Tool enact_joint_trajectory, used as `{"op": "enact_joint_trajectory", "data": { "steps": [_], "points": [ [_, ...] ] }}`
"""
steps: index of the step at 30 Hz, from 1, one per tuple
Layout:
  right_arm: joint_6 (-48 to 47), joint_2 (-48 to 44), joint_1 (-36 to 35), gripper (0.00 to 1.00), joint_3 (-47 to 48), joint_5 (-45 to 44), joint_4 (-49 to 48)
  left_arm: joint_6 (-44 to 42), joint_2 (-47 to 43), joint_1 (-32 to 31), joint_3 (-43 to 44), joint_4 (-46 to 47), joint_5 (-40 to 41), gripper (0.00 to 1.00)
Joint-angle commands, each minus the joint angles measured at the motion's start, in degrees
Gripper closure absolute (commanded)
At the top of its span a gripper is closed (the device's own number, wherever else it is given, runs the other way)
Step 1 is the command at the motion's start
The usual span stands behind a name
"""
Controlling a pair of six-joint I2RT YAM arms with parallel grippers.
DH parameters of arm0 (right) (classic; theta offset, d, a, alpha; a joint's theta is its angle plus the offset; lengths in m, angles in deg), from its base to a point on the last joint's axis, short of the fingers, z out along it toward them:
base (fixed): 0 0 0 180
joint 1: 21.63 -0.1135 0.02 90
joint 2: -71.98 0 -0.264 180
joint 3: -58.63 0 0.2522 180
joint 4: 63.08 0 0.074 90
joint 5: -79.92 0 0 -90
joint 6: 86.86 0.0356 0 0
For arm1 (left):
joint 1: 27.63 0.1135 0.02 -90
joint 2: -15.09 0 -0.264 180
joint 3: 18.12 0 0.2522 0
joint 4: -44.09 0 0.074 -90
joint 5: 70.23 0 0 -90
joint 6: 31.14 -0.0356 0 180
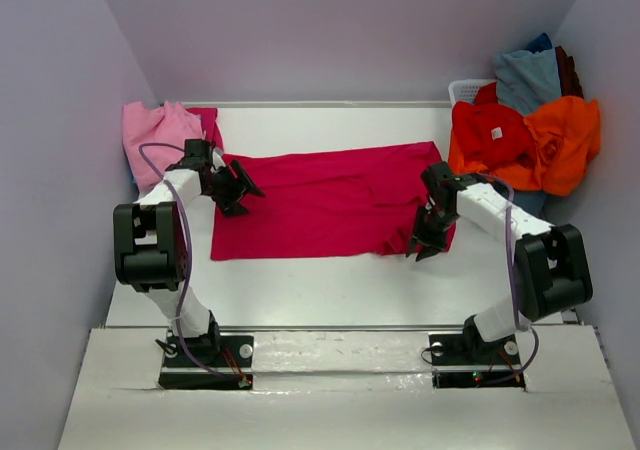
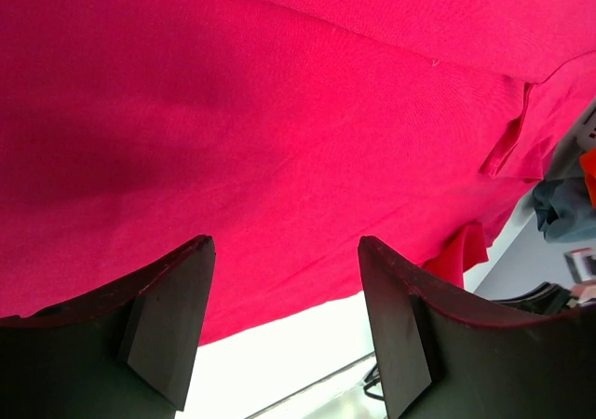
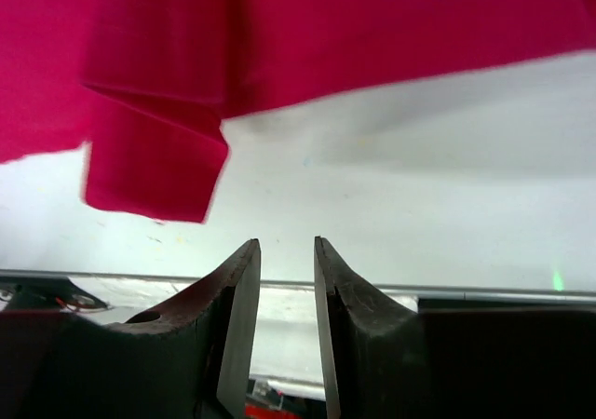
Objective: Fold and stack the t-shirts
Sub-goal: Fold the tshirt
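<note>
With left gripper (image 1: 240,188) wide open and right gripper (image 1: 425,245) nearly closed, both empty, I am judging this soft, limp tee (image 1: 330,200) wants pinching at corners.

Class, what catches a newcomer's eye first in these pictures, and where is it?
A crimson t-shirt lies spread across the middle of the white table, the left gripper at one end and the right gripper at the other. At the far right a pile of shirts, orange, red and blue, spills over a basket; a pink shirt sits bunched at the far left.
</note>
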Motion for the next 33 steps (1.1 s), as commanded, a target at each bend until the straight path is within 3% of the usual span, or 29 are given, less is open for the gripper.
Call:
{"op": "enact_joint_trajectory", "data": {
  "steps": [1,13,20,33],
  "points": [
    [0.82,-3.41,-1.13,0.65,-3.27,0.93,0.59,-0.9,-0.7,-0.09,1.51,-0.01,-1.18,0.26],
    [0.2,5.54,-2.8,0.67,-3.46,2.16,-6.26,-1.25,-1.75,-0.09,0.28,-0.1,-1.18,0.26],
    [-0.15,12.75,-4.03,0.67,5.14,2.25,-6.27,-1.25,-2.54,-0.09,0.02,-0.19,-1.1,0.26],
    [-0.15,15.31,-4.56,0.66,15.09,-1.08,-2.66,-0.9,-2.37,-0.09,-1.21,0.95,-1.27,0.26]
  ]
}}
